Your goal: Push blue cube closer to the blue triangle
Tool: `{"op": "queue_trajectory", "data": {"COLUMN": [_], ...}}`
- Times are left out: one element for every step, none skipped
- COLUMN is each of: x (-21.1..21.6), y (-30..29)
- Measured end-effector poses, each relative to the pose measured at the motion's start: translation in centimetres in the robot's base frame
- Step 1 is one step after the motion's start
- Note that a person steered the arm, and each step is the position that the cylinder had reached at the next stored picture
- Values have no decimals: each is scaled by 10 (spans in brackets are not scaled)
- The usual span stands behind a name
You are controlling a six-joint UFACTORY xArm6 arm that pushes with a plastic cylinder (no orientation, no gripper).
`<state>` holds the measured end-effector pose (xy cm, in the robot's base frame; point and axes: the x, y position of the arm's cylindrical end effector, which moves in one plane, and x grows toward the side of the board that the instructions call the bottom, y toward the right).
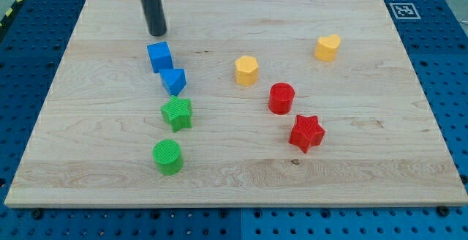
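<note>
In the frame's upper left, my tip (157, 33), a bare jawless rod, hovers above the blue cube (160, 55), best nudged gently downward toward the adjacent blue triangle (174, 80).

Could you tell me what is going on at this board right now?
A single rod arm is working on the wooden board, pushing blocks. My tip sits just above the blue cube toward the view's top, apart from it. The cube lies right beside the blue triangle, nearly or just touching, so the two are already close. The green, yellow and red blocks lie apart from the tip.
</note>
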<state>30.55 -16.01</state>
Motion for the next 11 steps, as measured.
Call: {"op": "queue_trajectory", "data": {"x": [8, 28, 44, 60, 65, 65, 67, 77, 89, 97, 110], "y": [-14, -8, -3, -3, 0, 12, 23, 23, 16, 16, 15]}}
